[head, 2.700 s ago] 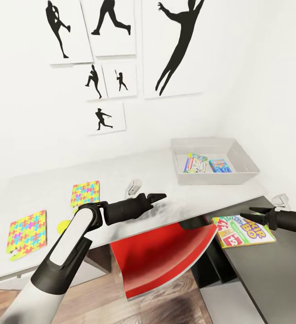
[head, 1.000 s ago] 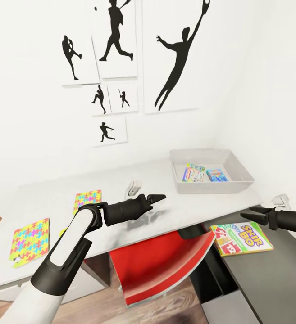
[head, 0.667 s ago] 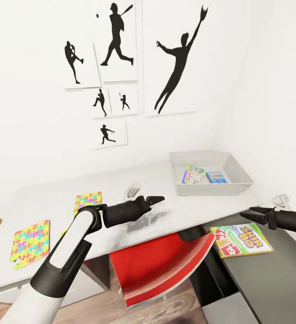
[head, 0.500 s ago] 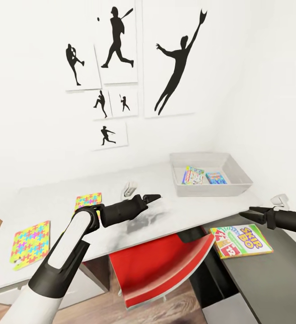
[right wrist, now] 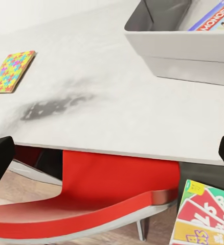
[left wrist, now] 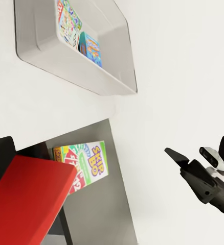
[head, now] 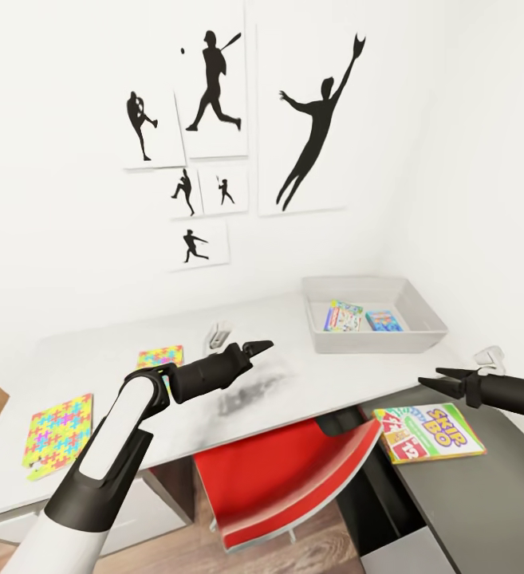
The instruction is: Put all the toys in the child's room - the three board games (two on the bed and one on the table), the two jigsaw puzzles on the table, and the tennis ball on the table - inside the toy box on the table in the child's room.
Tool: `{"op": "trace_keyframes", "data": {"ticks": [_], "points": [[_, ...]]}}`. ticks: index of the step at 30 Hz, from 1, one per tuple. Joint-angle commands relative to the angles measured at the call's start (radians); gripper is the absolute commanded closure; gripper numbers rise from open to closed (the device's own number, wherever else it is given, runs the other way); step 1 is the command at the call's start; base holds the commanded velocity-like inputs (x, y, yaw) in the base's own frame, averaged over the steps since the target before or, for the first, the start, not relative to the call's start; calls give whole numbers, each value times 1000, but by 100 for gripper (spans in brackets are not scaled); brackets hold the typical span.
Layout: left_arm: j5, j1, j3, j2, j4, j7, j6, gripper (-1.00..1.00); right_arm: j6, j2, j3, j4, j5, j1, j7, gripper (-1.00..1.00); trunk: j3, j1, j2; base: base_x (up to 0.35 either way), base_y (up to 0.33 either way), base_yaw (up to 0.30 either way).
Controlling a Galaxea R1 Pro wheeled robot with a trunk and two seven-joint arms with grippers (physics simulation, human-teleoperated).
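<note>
Toy box: shallow light-grey tray, flared sides, upright at far right end of bench, near wall corner. Inside, flat on floor of tray, side by side: MONOPOLY box w/ white-green print, and blue game box, smaller. SKIP-BO box: rainbow print, red cards, lying flat face up on lower dark-grey cabinet top, just beside bench edge, outside tray. Two jigsaw puzzles, multicolour, flat on bench: near puzzle at left front edge, far puzzle further back, partly hidden by arm. Well apart from tray.
</note>
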Motion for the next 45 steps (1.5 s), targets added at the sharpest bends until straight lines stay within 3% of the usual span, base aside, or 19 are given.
{"op": "trace_keyframes", "data": {"ticks": [1, 17, 36, 45], "points": [[10, 0, 1, 0, 0, 11, -1, -100, 4, 4, 5, 1, -9, 0, 1, -100, 0, 1, -2, 0, 0, 65], [5, 2, 5, -4, 23, 8, -2, -100, -9, 37, 5, 8, -7, 18, -20, -100, 24, 1, -2, 0, 0, 69], [3, 3, 2, -4, 28, 6, -3, -100, -58, 68, 5, 77, -15, 20, -24, -100, 30, 1, -2, 0, 0, 16], [3, 3, 6, -1, 27, 5, -2, -100, -73, 65, 4, 80, -79, 21, -25, -100, 30, 1, -2, 0, 95, -26]]}}
